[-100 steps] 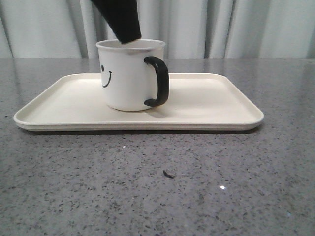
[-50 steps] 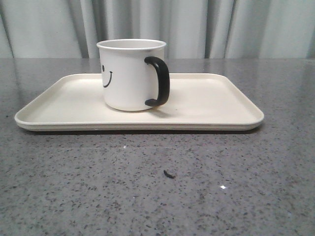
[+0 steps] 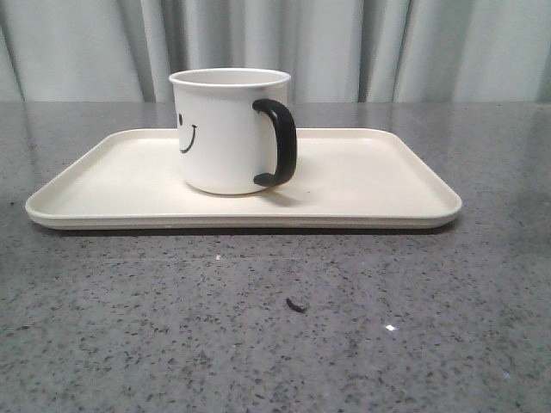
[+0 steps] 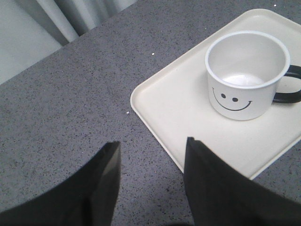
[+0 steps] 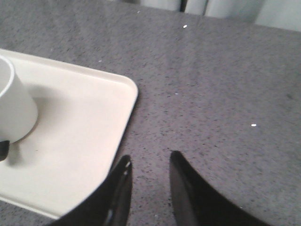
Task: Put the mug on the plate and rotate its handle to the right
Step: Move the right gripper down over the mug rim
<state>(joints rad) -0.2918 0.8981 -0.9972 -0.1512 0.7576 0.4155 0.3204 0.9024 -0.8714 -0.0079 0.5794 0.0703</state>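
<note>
The white mug (image 3: 225, 133) with a black smiley face stands upright on the cream plate (image 3: 370, 185), left of its middle. Its black handle (image 3: 280, 142) points to the right in the front view. The mug also shows in the left wrist view (image 4: 244, 75) and, partly, in the right wrist view (image 5: 11, 106). My left gripper (image 4: 153, 146) is open and empty over the table beside the plate's corner (image 4: 155, 101). My right gripper (image 5: 149, 157) is open and empty beside the plate's other end (image 5: 94, 122). Neither gripper shows in the front view.
The grey speckled table (image 3: 258, 344) runs on all sides of the plate. A small dark speck (image 3: 295, 304) lies on it in front of the plate. Pale curtains (image 3: 344, 43) hang behind the table.
Earlier a black gripper finger stood at the mug's rim. It has gone up out of the front view. The mug and plate have not moved.
</note>
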